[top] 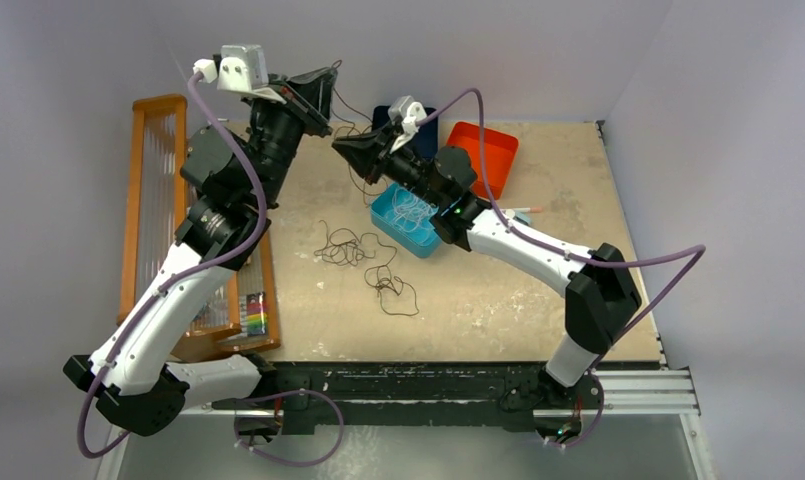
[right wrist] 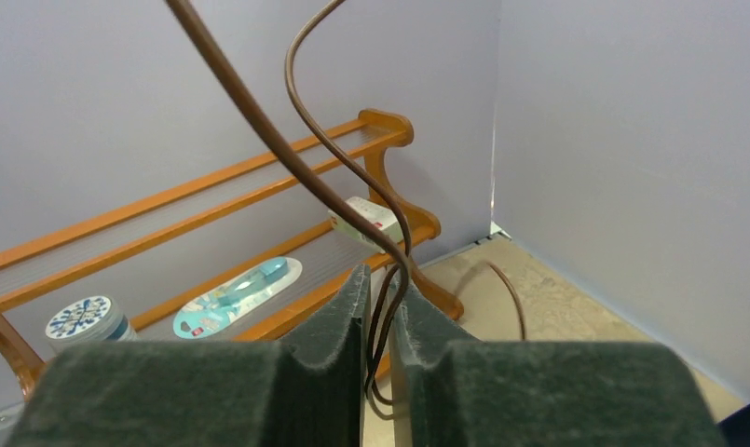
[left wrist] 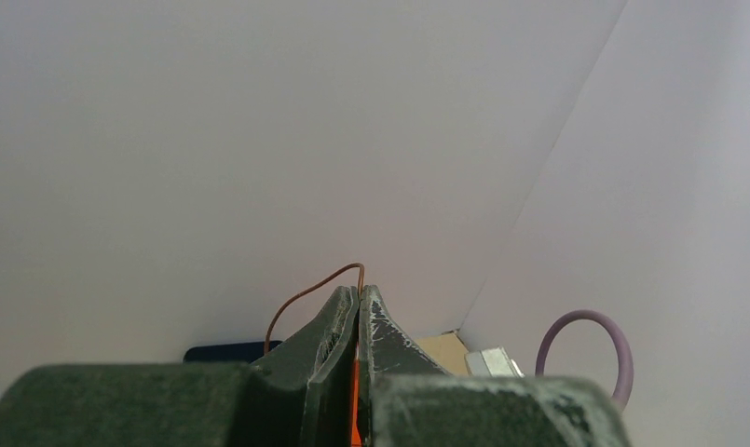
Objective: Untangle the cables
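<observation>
While the rest of the wiring lies low, one brown cable (right wrist: 259,119) hangs in the air at the back, strung between the two arms. Its upper end is pinched in the left gripper (left wrist: 359,296), whose fingers are pressed flat together on it. I judge it is held high so that the strand drops free of the others. Lower and just beside it, the right gripper (right wrist: 380,279) has two runs of that cable in the narrow slot between its fingers; whether they bite it I cannot tell. A second hold there would let the arms draw the strand out straight.

Below, a dark tangle (top: 350,250) sprawls loose on the bare table (top: 498,290). White cables (top: 410,210) are coiled in a blue tray (top: 378,224), seemingly sorted apart from the dark ones. An orange tray (top: 490,150) sits behind it, and a wooden rack (top: 158,200) runs along the left edge.
</observation>
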Available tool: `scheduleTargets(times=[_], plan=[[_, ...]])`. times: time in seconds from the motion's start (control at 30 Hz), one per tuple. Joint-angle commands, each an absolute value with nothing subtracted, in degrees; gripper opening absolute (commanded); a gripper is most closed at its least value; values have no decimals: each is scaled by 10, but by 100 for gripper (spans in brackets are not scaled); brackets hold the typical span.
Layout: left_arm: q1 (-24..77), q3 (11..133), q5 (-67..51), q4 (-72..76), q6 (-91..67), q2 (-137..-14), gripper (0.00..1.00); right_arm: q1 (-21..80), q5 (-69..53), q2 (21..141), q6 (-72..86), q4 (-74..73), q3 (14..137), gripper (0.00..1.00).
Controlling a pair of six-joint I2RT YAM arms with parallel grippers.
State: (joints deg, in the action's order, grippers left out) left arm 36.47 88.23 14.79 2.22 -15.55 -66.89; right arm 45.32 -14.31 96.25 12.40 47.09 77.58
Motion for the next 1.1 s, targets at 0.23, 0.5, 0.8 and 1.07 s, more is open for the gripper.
scheduleTargets(times=[0.23,0.5,0.8,1.07], plan=[[364,857,216,51,-158,-634,0,454,-139,909,116,484,725,0],[364,838,258,6,-163,-620,23,446,-145,879,108,411,741,0],[364,758,296,-69,-188,-575,46,381,-155,830,128,329,746,0],[364,677,310,-92,-233,-565,48,314,-158,827,112,228,794,0]])
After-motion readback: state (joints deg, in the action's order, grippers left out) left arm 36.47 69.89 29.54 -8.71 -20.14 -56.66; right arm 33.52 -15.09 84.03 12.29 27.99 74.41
